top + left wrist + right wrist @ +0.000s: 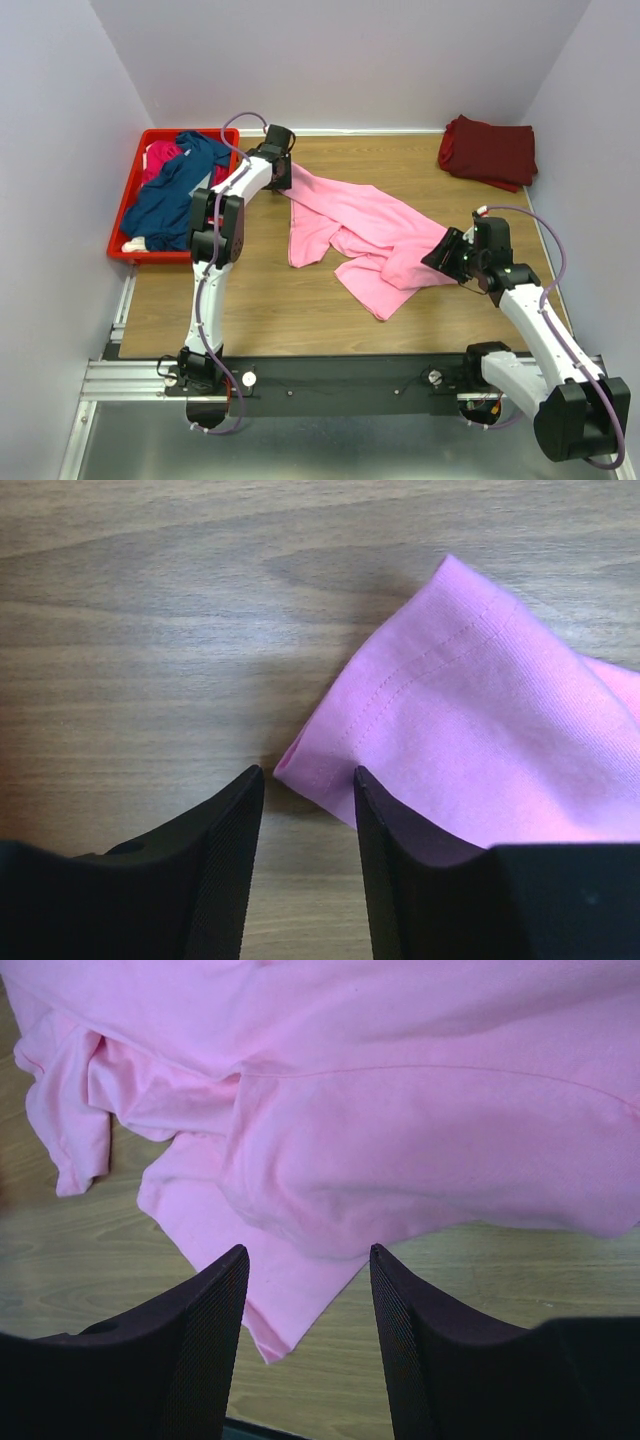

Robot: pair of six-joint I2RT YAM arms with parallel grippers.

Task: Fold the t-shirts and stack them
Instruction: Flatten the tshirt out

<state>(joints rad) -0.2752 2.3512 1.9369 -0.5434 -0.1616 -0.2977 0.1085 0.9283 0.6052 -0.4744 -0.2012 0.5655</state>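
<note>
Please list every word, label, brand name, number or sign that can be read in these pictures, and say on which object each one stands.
No readable text appears in any view.
The light pink t-shirt, the maroon t-shirt, the navy t-shirt and the red crate are all plain: no print, tag or number shows.

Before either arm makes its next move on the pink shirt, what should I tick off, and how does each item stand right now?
1. Left gripper open at a shirt corner: ok, the corner lies between its fingertips.
2. Right gripper open over cloth: ok, jaws apart with an edge between them.
3. Pink shirt spread flat: not ok, it is bunched and creased.
4. Pink shirt apart from the red crate: ok.
5. Folded maroon shirt out of the way: ok, in the far right corner.
6. Only one layer between the right jaws: cannot tell.
</note>
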